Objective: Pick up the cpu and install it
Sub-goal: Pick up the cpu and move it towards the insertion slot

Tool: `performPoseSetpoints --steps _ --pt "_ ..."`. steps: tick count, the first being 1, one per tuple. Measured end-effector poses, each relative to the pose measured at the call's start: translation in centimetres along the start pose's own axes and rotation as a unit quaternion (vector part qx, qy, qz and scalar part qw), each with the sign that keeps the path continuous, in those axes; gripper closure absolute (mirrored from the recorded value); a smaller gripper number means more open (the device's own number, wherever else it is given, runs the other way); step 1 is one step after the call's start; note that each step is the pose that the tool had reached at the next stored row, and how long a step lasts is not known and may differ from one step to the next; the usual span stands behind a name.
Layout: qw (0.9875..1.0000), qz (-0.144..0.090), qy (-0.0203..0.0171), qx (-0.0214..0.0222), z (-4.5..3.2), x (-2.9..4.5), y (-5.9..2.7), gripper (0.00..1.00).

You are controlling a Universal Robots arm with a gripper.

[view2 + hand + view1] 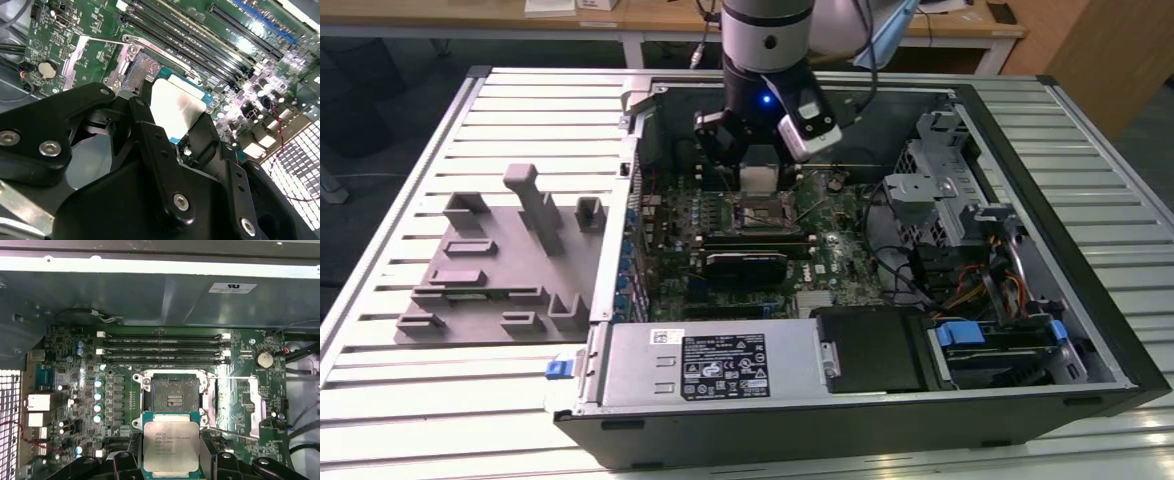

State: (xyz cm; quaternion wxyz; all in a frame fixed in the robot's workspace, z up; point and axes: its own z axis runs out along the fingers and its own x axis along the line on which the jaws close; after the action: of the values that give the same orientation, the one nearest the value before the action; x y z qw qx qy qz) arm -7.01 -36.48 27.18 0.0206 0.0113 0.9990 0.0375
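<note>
The cpu (171, 445) is a flat square chip with a silvery top plate and a pale green rim. It is pinched by its edges between my black fingers (209, 452); the gripper (757, 178) is shut on it. In the exterior view the chip (757, 177) hangs inside the open computer case, just above the motherboard's metal-framed socket (762, 214). In the first wrist view the open socket (173, 393) lies bare just beyond the chip's far edge, its retention frame swung aside. The second wrist view has the chip (176, 107) held over the socket's corner (142, 70).
The case wall (616, 240) stands at the exterior view's left of the board. A drive cage and cables (947, 230) crowd the exterior view's right. Memory slots (162, 347) run beyond the socket. A grey fixture tray (494, 260) sits outside the case on the slatted table.
</note>
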Motion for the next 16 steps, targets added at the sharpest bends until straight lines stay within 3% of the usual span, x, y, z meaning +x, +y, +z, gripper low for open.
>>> performPoseSetpoints --steps 16 --pt "1.0000 0.000 0.0000 0.0005 2.18 -0.02 1.63 0.46"
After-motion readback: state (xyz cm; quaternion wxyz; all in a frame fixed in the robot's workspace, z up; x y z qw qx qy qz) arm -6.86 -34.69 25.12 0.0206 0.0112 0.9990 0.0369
